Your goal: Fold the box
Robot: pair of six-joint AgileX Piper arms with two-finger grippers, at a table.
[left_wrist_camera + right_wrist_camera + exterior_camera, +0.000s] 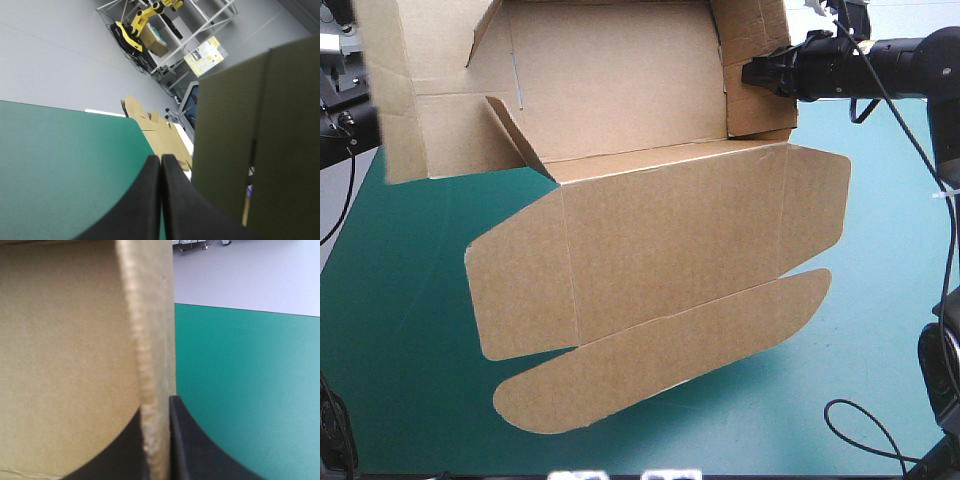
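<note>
Cardboard like this should be light and stiff yet hinge freely at its creases, so take hold near a fold, not on a loose flap. The box (660, 240) hangs tilted over the teal-green table (410, 330), its lid panels drooping. Your right gripper (156, 405) is clamped on the edge of the box's right wall. Your left gripper (161, 161), pinched together and apparently empty, sits just beside the box's left wall.

Teal-green covered table (400, 330); box (670, 250) raised over it, contact unclear.
</note>
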